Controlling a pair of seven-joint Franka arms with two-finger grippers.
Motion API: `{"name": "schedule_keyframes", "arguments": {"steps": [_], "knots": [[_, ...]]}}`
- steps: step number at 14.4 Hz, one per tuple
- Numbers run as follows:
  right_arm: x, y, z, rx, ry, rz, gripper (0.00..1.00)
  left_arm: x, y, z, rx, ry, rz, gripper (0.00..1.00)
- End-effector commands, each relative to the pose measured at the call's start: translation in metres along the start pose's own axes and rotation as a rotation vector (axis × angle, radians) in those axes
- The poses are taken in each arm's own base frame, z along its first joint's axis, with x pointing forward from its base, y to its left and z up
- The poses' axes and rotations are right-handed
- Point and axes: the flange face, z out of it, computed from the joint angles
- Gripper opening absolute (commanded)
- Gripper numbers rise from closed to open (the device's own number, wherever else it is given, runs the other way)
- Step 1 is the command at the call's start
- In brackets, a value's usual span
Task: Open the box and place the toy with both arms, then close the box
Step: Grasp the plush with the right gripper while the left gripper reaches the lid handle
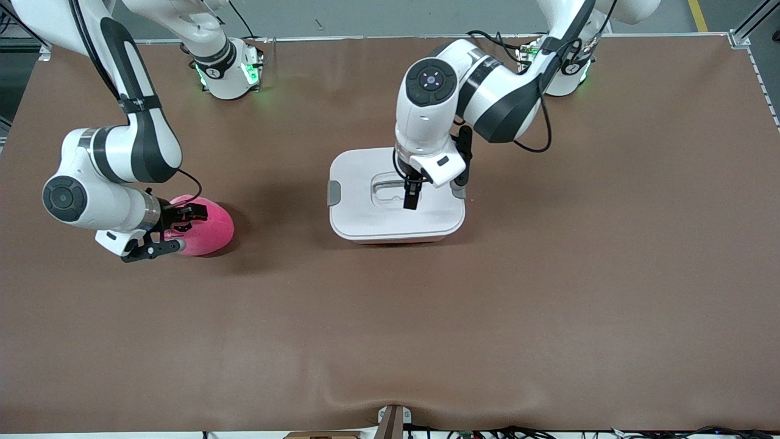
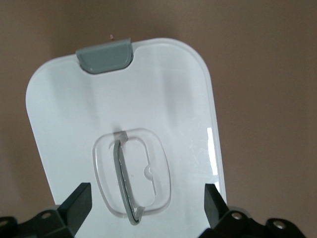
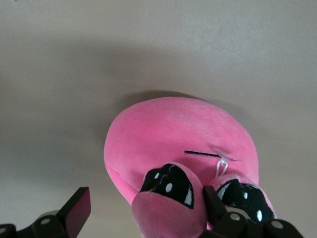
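Note:
The box (image 1: 365, 210) stands mid-table with its white lid on; a thin pink strip of tub shows under the edge nearer the camera. Grey clips (image 1: 334, 192) sit at both ends. My left gripper (image 1: 412, 196) hangs open well above the lid, still to the right of its recessed handle (image 2: 130, 176), not touching. The pink toy (image 1: 207, 228) lies on the table toward the right arm's end. My right gripper (image 1: 175, 230) is open above the toy's face end; in the right wrist view the snout (image 3: 168, 215) lies between the fingers (image 3: 77, 208).
The brown table (image 1: 548, 274) spreads wide around both things. The arms' bases (image 1: 228, 73) stand at the edge farthest from the camera. Cables lie along the near edge.

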Motion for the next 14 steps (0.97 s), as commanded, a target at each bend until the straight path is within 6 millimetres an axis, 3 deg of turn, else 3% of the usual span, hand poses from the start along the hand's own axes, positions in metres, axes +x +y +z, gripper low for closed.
{"name": "schedule_keyframes", "arguments": {"steps": [1,2,3,4,5,11,13,14], "knots": [[-0.003,0.001,0.007,-0.012,-0.02,-0.01,1.0,-0.019,-0.004,0.007,-0.005,-0.013,-0.054,1.0],[-0.003,0.0,0.008,-0.012,-0.02,-0.011,1.0,-0.026,-0.01,0.012,-0.003,-0.004,-0.052,1.0],[-0.003,0.0,0.009,-0.011,-0.029,-0.011,0.72,-0.029,-0.013,0.014,-0.004,0.003,-0.051,1.0],[-0.004,-0.002,0.009,-0.011,-0.034,-0.014,0.54,-0.03,-0.014,0.014,-0.005,0.003,-0.06,1.0],[-0.004,-0.002,0.009,-0.011,-0.034,-0.014,0.41,-0.031,-0.015,0.016,-0.004,0.004,-0.069,1.0],[0.003,0.002,0.024,-0.011,-0.041,-0.009,0.35,-0.032,-0.016,0.042,0.012,0.021,-0.106,1.0],[0.002,0.002,0.023,-0.01,-0.043,-0.009,0.01,-0.027,-0.019,0.053,0.028,0.038,-0.114,1.0],[0.002,0.003,0.022,-0.009,-0.044,-0.006,0.0,-0.027,-0.02,0.055,0.032,0.041,-0.113,1.0]]}}
